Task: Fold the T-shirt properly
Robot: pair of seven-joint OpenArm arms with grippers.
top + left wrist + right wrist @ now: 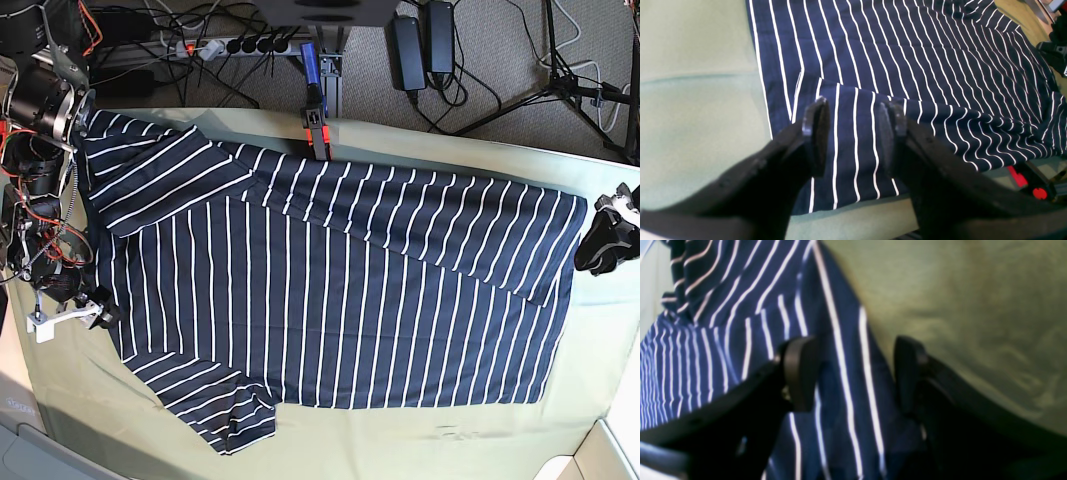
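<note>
My left tool (pixel 853 133) hangs with its pads (pixel 816 133) spread apart over the far edge of the T-shirt (pixel 893 66), nothing between them but air and striped cloth below. From its wrist view I read a folded-over flap lying on the flat body of the shirt, its edge running just ahead of the fingertips; I judge I have it parked there because that hem corner is the natural place to pinch for a fold.

My right tool (pixel 853 373) is likewise spread wide, the striped cloth passing under the gap, with the shirt's border and the olive-green cloth (pixel 973 306) covering the bench off to one side. The view is blurred, so I cannot tell whether either pad touches the fabric.

In the base view the T-shirt (pixel 340 290) lies spread nearly flat across the bench (pixel 420 440), sleeves toward the view's left, hem toward the view's right. A strip along the far edge looks already turned over onto the body, and the upper sleeve is laid inward. The right arm (pixel 40 110) sits at the sleeve end, the left tool (pixel 605 240) just off the hem end, well apart, one at each end, which suits lifting a long edge together. A red-handled clamp (pixel 316 125) stands at the far bench edge, touching or just overlapping the shirt's far edge; I would mind snagging on it.
</note>
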